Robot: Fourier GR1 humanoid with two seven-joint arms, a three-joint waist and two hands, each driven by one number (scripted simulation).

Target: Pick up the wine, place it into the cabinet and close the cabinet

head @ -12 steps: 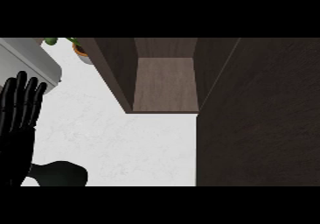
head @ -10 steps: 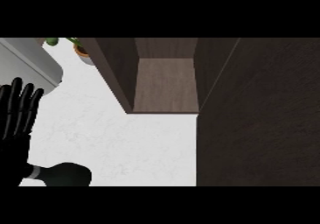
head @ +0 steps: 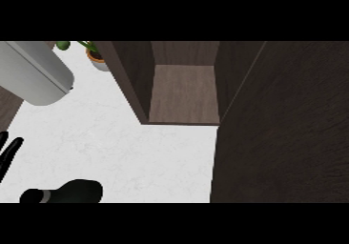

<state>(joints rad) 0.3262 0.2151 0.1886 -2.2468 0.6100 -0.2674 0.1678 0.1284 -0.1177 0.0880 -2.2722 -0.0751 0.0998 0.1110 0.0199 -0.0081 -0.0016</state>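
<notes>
In the head view, the left hand (head: 4, 157) is seen at the left edge, fingers straight and pointing up, nothing held. The wine bottle (head: 65, 192) stands dark on the white counter (head: 135, 152) at the lower left, near that hand but apart from it. The cabinet (head: 183, 93) stands open, its shelf bare. A potted plant (head: 93, 52) is seen at the top, beside a grey rounded object (head: 33, 74).
</notes>
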